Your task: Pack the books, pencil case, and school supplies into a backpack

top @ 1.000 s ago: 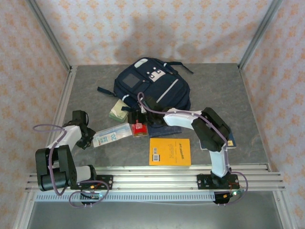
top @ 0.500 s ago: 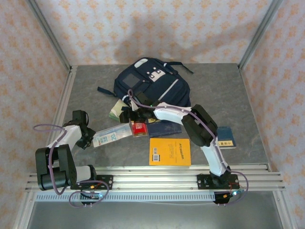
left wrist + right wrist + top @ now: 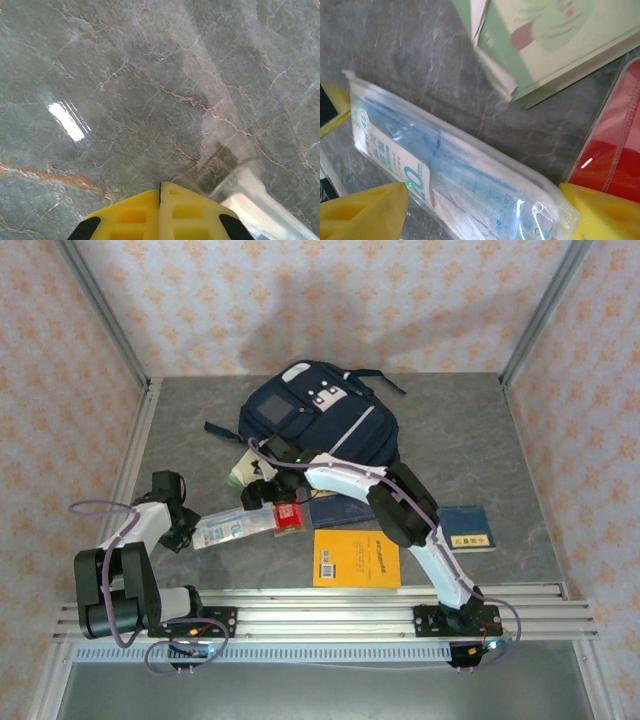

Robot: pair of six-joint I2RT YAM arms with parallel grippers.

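Observation:
The navy backpack lies at the back of the table. An orange-yellow book lies in front, one navy book to its right and another under my right arm. The pale blue printed packet lies slanted in front of a green-edged packet and left of a red packet. My right gripper is open, with one yellow finger on each side of the blue packet's end. My left gripper is shut, empty, by the packet's other end. The pencil case is out of view.
Grey marble-patterned table with metal frame rails along the left and front edges and patterned walls around. A dark strap trails from the backpack's left side. Bare table lies at the back right.
My right arm has swung left from over the right-hand navy book to the pale blue packet, uncovering that book. The left arm has stayed put.

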